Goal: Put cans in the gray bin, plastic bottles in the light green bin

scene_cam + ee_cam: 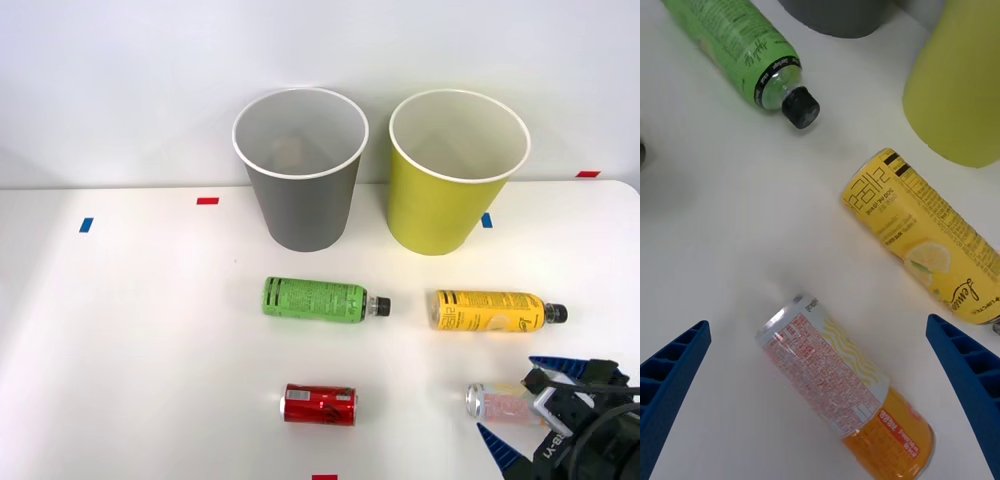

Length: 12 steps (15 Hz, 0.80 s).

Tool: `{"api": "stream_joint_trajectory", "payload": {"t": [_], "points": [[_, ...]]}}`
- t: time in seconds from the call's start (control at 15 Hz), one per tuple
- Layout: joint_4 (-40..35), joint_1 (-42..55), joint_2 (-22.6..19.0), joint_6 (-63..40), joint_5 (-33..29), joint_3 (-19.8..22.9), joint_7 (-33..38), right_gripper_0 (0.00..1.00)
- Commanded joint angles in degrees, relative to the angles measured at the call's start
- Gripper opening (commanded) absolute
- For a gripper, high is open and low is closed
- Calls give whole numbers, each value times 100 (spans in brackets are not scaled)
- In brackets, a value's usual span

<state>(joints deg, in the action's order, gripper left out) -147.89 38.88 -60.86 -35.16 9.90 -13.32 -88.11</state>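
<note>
With your right end effector [527, 412] spread wide over the slim can [844, 384] lying near-right on the worktop [150, 340], closing off-centre would probably roll it toward the yellow bottle [929, 236].

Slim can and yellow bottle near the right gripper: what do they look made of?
Slim can: looks like thin metal, going by the silvery rim at its top end; the body has a glossy white-to-orange print, possibly a sleeve. Yellow bottle: probably plastic with a smooth, shiny yellow wrap label and a black cap. The open right gripper brackets the can.
</note>
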Motion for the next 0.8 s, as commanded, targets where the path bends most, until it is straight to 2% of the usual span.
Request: {"api": "stream_joint_trajectory", "payload": {"t": [0.07,0.2,0.4,0.6,0.8], "points": [[-3,-407,-31,-580,337,-57,-1059,100],[6,-759,-13,-1107,574,-57,-1833,100],[-3,-1216,48,-1855,908,-57,-2501,100],[-29,-1620,286,-2927,1260,-57,-2773,100],[-211,-1866,461,-4096,1269,-57,-2861,100]]}}
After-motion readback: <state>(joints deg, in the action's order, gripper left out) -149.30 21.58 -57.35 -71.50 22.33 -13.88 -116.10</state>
